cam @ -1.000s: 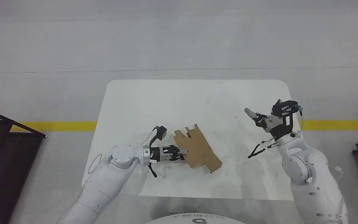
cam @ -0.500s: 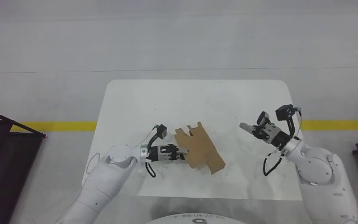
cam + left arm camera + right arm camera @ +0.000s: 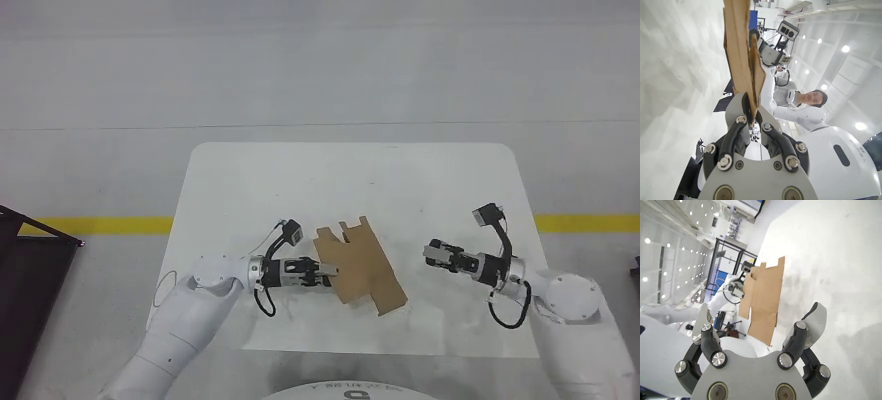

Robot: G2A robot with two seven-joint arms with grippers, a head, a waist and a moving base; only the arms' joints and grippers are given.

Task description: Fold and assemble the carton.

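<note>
Carton, brown corrugated cardboard, flattened, notched flaps at its far end (image 3: 360,265): on the white tabletop (image 3: 400,180), nearer the tabletop's near edge than its far edge, long axis running diagonally. Whether it lies fully flat or is raised on the gripped side cannot be judged.

Left gripper (image 3: 325,270): at the carton's left edge, arm level with the tabletop. In the left wrist view the 2 fingers (image 3: 745,106) are clenched on a thin cardboard flap of the carton (image 3: 740,56); the pinch point of the left gripper (image 3: 751,113) sits on the flap's edge. 2 cardboard layers are visible there, slightly parted.

Right gripper (image 3: 432,250): to the right of the carton, apart from it, pointing towards it. In the right wrist view the right gripper (image 3: 761,309) has its fingers (image 3: 816,313) spread wide and released, holding nothing; the carton (image 3: 764,294) lies ahead of them on the tabletop (image 3: 829,256). The left gripper (image 3: 736,289) shows at the carton's far side in that view.

Yellow floor stripe (image 3: 100,225): beyond the tabletop's edges, on both sides of the carton.
</note>
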